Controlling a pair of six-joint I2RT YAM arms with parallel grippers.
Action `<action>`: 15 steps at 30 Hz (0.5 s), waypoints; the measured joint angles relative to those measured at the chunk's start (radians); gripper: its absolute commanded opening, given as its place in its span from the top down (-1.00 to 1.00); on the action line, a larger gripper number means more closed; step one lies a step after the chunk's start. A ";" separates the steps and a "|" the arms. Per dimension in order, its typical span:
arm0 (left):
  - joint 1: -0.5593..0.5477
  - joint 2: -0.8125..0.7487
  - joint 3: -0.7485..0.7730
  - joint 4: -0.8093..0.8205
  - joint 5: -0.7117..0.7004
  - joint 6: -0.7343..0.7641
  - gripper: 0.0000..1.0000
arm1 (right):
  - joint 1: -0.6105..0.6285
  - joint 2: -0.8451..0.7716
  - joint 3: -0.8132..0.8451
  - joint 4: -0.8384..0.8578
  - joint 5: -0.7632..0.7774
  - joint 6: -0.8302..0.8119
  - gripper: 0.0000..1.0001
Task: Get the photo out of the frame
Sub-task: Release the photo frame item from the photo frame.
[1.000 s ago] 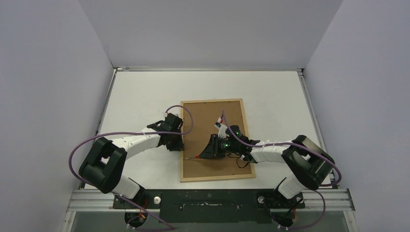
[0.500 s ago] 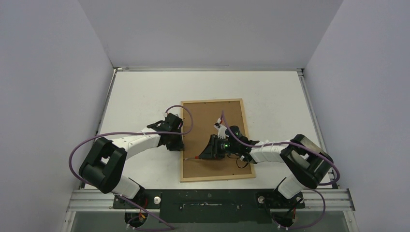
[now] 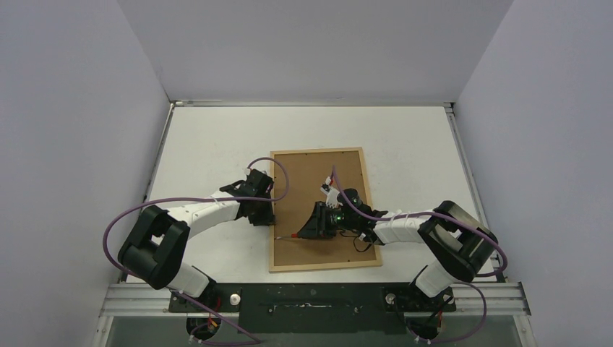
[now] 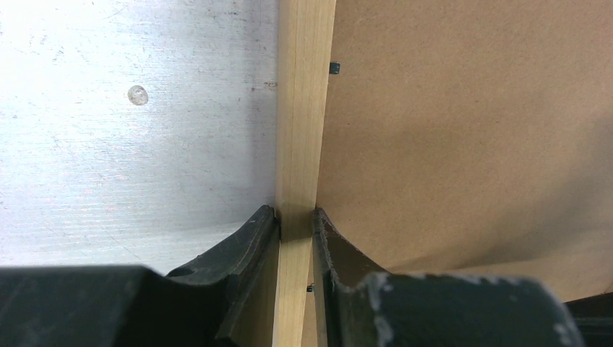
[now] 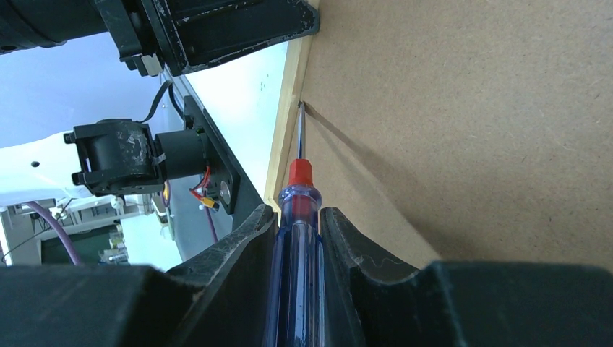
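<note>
The frame [image 3: 318,151] lies face down in the middle of the tabletop [image 3: 217,144], long sides running near to far, with the brown backing panel [image 3: 318,188] facing up inside it. I cannot see the photo; I judge it sits under that panel.

My left claw [image 4: 295,217] is clamped across the frame's left rail, one finger on the tabletop side and one on the panel side. My right claw [image 5: 298,217] is clamped on the blue handle of a screwdriver [image 5: 299,177]. It reaches in from the right across the panel. The blade tip touches the seam where the panel meets the inner edge of the left rail, a little nearer to me than the left claw.

The step in hand looks to be freeing the backing at that seam. The left wrist view shows a small dark tab [image 4: 334,68] at the seam farther along the rail. I cannot tell whether the blade is on such a tab or only in the joint.

To do it well, I want the blade low and nearly flat, so it slides under the edge and does not dig into the fibreboard. I would lever gently against the rail and let the left claw take the reaction so the frame does not skate. Too much force could split the thin moulding or crease the print beneath.
</note>
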 measured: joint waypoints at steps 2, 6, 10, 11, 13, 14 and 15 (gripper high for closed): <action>0.000 0.000 0.000 0.000 0.000 0.000 1.00 | 0.000 0.003 0.000 0.001 -0.003 0.001 1.00; 0.000 -0.001 -0.003 0.004 0.002 -0.001 1.00 | -0.011 0.028 0.000 0.025 -0.023 0.028 1.00; 0.000 -0.018 -0.026 0.031 0.003 -0.009 1.00 | -0.021 0.060 0.000 0.069 -0.042 0.068 1.00; 0.001 -0.022 -0.032 0.037 0.003 -0.011 1.00 | -0.024 0.066 0.000 0.075 -0.045 0.074 1.00; 0.001 -0.033 -0.047 0.052 0.002 -0.018 1.00 | -0.026 0.077 0.000 0.096 -0.048 0.090 1.00; 0.001 -0.037 -0.051 0.056 0.000 -0.021 1.00 | -0.026 0.081 -0.001 0.105 -0.049 0.097 1.00; 0.002 -0.040 -0.056 0.061 -0.001 -0.025 1.00 | -0.026 0.085 -0.002 0.114 -0.050 0.100 1.00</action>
